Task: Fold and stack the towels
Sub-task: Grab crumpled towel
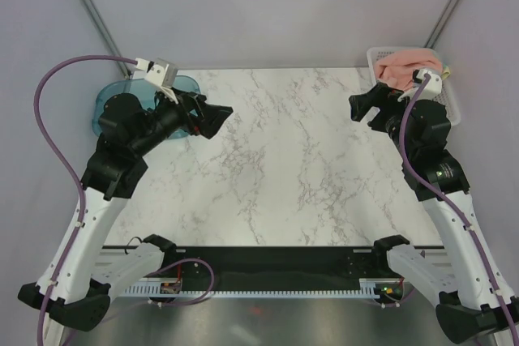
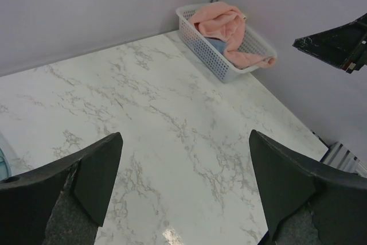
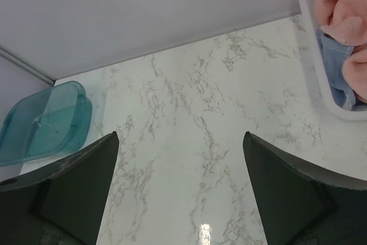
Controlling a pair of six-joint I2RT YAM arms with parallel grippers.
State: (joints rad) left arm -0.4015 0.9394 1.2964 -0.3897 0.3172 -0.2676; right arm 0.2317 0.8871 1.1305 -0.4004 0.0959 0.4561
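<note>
The towels lie bunched in a white mesh basket (image 1: 451,101) at the table's far right corner. A salmon-pink towel (image 1: 404,68) is on top, and a light blue towel (image 3: 335,64) shows under it. The left wrist view shows the pink towel (image 2: 221,20) and a bit of the blue towel (image 2: 216,44) from across the table. My left gripper (image 1: 212,117) hovers open over the far left of the table, nothing between its fingers. Just left of the basket, my right gripper (image 1: 362,104) is also open and holds nothing. A bit of a yellow-green towel shows at the right edge of the pink one.
A teal translucent tray (image 1: 104,108) sits at the far left behind the left arm; the right wrist view shows it (image 3: 46,121) beside the wall. The white marble tabletop (image 1: 276,168) spreads between the arms. Grey walls close in the back and sides.
</note>
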